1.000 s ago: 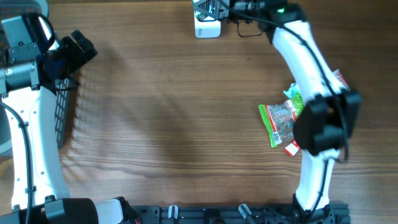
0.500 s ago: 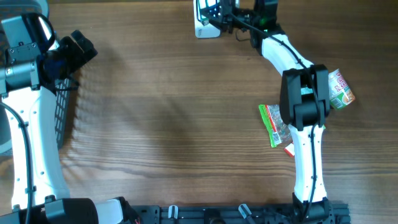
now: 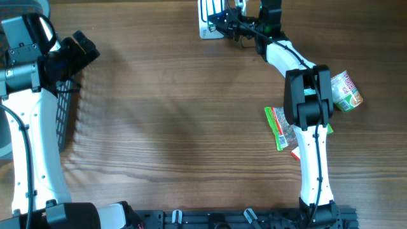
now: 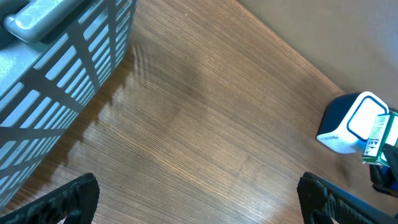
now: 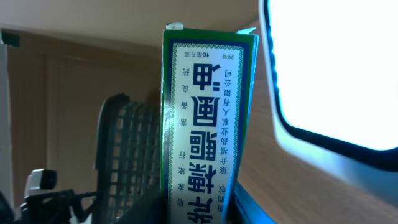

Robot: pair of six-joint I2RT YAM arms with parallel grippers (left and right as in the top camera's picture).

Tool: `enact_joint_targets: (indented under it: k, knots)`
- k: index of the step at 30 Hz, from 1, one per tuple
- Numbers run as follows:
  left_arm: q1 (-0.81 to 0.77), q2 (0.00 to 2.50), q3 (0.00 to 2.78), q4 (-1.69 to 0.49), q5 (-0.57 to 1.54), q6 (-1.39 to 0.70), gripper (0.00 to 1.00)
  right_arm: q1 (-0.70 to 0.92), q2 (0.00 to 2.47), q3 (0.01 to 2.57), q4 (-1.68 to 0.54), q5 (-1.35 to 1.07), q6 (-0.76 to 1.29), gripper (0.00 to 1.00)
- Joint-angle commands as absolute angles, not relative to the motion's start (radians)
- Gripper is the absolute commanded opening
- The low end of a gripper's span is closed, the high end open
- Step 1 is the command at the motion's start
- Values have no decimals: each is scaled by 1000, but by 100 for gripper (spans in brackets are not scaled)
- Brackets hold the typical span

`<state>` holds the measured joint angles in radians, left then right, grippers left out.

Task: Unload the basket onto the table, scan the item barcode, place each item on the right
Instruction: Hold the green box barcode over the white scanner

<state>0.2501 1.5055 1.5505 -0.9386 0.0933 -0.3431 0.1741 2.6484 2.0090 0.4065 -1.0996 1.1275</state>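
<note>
Two claws, overhead: right claw (image 3: pixel 224 20) grips the green box (image 3: pixel 207 10) just beside the white scanner (image 3: pixel 212 29) at the bench's (image 3: pixel 178 127) far edge; left claw (image 3: pixel 81 49) spread wide, empty, near the basket (image 3: pixel 63 121).
Left wrist: box stands at the scanner's face; touching or not, cannot tell.
Right wrist: bright window (image 5: pixel 329 68) right of box; likely turn its barcode side toward it, hold steady.
</note>
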Motion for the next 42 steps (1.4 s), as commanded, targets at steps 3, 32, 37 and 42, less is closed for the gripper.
enact_joint_targets:
  k: [3,32,37,42]
  knots:
    - [253,1508,1552,-937,80,-345,100,178,2682,2021,414,-1066,1041,29]
    - [253,1508,1552,-937,80,-345,100,180,2664,2022,371,-1048,1039,24]
    - [253,1508,1552,-937,80,-345,100,180,2581,2022,372,-1063,1027,25]
    - [253,1508,1552,-937,80,-345,100,180,2428,2022,186,-1076,902,25]
